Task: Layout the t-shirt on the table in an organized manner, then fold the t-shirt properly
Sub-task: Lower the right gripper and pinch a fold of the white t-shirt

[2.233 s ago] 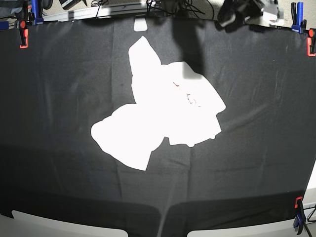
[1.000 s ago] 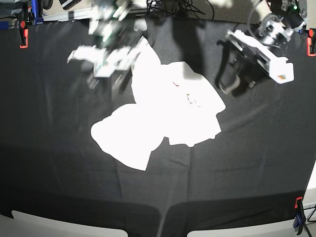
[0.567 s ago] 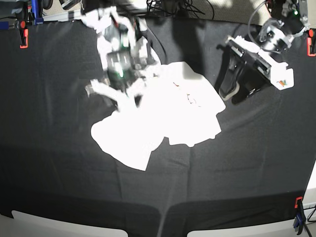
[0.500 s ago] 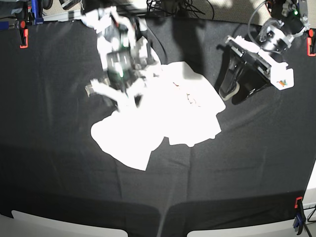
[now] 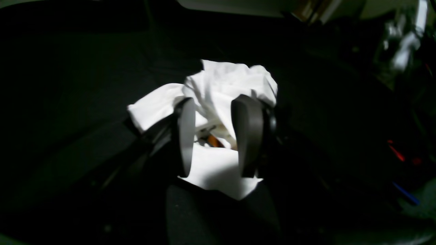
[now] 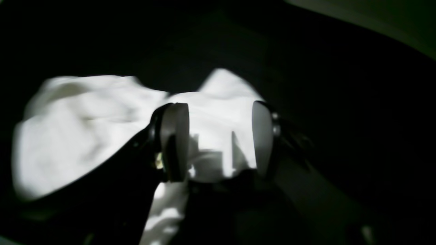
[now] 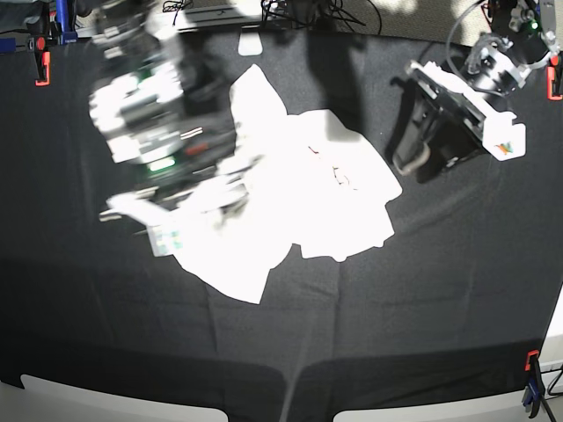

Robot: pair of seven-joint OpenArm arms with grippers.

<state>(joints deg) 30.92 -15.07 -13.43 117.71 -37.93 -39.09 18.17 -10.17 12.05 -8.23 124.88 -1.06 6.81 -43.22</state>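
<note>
White t-shirt (image 7: 308, 189) lies crumpled mid-tabletop (image 7: 440, 299), not spread, no fold begun. Right end effector (image 6: 219, 139) hovers over the shirt's near-left lobe, jaws apart, empty. Left end effector (image 5: 213, 136) off the shirt's far-right edge, jaws parted, nothing gripped.

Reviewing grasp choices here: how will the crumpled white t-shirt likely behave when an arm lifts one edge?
The t-shirt lies in overlapping, creased layers, so it will probably drape limply rather than hold shape. It looks thin, likely light. On the wrinkled black table cover, it may drag and bunch rather than slide cleanly.
</note>
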